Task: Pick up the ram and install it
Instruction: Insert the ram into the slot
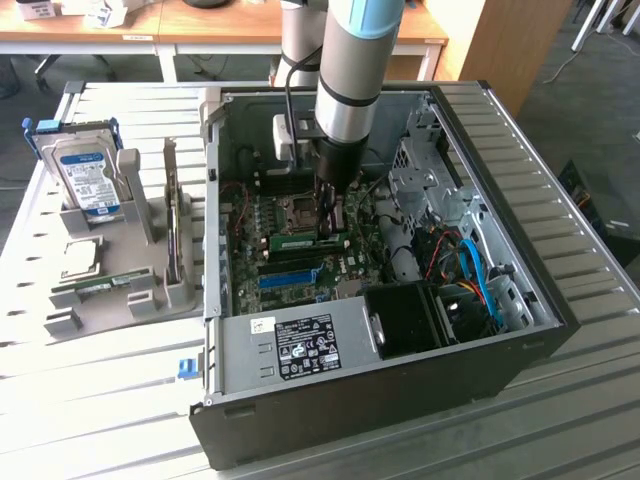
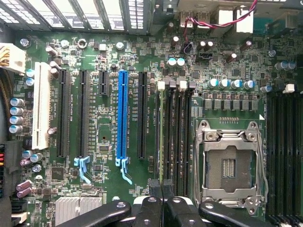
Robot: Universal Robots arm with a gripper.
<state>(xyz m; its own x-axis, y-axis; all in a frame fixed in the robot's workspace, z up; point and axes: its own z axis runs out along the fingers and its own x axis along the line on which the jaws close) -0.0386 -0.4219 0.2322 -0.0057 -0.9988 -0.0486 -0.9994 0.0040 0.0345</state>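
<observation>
Closed gripper point(image 2: 161, 185) apparently pinches the ram point(image 2: 161, 132) edge-on; its long axis extends ahead of the fingers, along the memory slots point(image 2: 179, 137).

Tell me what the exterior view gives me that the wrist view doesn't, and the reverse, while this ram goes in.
Exterior view adds: the grey parts tray beside the computer case, holding a hard drive and a second green stick, plus the power supply.
Wrist view adds: the white slot, and the ram seen edge-on, running along the memory slots.
Both: the blue slot, the empty processor socket, and the gripper shut on the ram.
</observation>
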